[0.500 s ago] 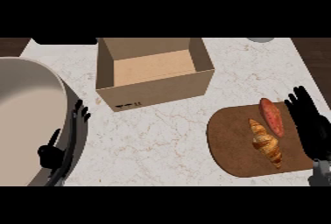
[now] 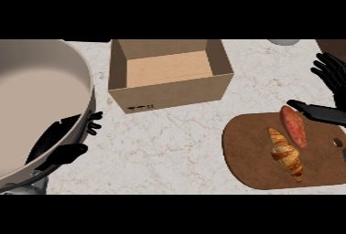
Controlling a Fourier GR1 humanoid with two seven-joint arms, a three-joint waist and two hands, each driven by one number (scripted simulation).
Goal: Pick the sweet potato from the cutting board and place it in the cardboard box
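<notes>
Two things are lying on the brown cutting board (image 2: pixel 256 160) at the lower right: the reddish sweet potato (image 2: pixel 294 126), near the board's upper right edge, and a golden croissant (image 2: pixel 286 153) just beside it on the left. The right hand (image 2: pixel 331 82) is showing at the right edge, fingers spread and straight, its thumb reaching out to the sweet potato's upper end; whether it is touching cannot be told. Half a second ago this hand was sitting lower, with its fingers pointing up alongside the sweet potato; now it is higher, with the thumb stretched leftward. Nothing is being clasped yet.

The cardboard box (image 2: pixel 172 93) is standing open at the top centre, well apart from the board, its inside bare. On its front wall, small black handling marks are printed, too small to read. The box, board, croissant and sweet potato are lying as before.

At the left, a large grey bowl (image 2: pixel 40 105) is filling the side of the view. The left hand (image 2: pixel 57 141) is resting against its rim, fingers relaxed and apart, much as it was earlier. The marbled counter (image 2: pixel 169 151) is running under everything.
</notes>
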